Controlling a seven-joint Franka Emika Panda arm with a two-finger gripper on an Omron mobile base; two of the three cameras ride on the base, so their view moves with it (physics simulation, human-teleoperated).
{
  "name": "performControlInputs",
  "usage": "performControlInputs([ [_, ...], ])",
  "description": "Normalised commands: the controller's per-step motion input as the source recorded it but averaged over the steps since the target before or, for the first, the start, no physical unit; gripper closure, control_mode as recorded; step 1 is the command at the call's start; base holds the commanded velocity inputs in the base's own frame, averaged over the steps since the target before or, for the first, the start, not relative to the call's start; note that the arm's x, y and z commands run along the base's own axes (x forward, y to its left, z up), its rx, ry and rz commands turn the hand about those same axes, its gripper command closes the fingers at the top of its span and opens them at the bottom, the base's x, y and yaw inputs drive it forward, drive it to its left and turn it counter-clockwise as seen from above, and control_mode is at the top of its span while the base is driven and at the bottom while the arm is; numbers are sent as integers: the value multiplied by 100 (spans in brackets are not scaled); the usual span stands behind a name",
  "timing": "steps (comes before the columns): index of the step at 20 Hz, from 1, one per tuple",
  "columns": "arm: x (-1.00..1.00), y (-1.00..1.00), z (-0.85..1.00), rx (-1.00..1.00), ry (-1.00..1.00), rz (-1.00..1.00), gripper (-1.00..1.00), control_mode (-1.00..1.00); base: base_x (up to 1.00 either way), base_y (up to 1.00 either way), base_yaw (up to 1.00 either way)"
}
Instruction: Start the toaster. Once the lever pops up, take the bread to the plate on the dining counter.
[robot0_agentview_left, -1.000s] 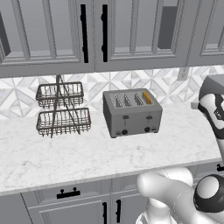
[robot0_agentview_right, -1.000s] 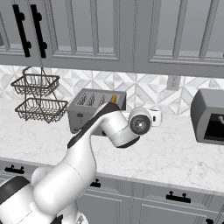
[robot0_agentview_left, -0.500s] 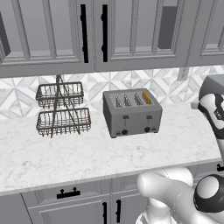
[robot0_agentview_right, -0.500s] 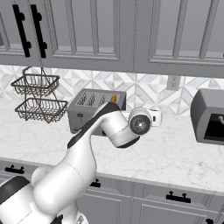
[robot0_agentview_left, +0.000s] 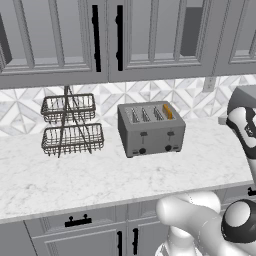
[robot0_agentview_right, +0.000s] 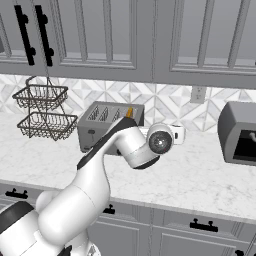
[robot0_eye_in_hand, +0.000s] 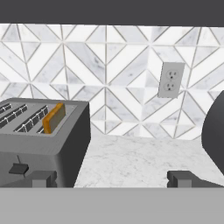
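**Lining up on the toaster lever**

I hold the gripper (robot0_eye_in_hand: 109, 178) with jaws wide apart, empty. The toaster (robot0_agentview_left: 151, 129) sits at my ten o'clock, one slice of bread (robot0_agentview_left: 167, 111) in its rightmost slot. Nothing started yet, I judge; next I swing left and press a lever (robot0_agentview_left: 171, 133). Count: four slots, two levers, two knobs.

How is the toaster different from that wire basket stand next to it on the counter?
The toaster is a solid, boxy grey metal block; the wire basket stand is open dark mesh you can see through. The toaster sits low with one body, while the stand rises taller in two tiers. The toaster holds a bread slice in one slot; the stand's baskets look empty. Both rest on the marble counter against the backsplash.
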Motion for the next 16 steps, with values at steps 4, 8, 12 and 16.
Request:
performControlInputs([
  [4,0,0,0,0,0,0,-100,-100,0,0,0],
  [8,0,0,0,0,0,0,-100,-100,0,0,0],
  [12,0,0,0,0,0,0,-100,-100,0,0,0],
  [16,0,0,0,0,0,0,-100,-100,0,0,0],
])
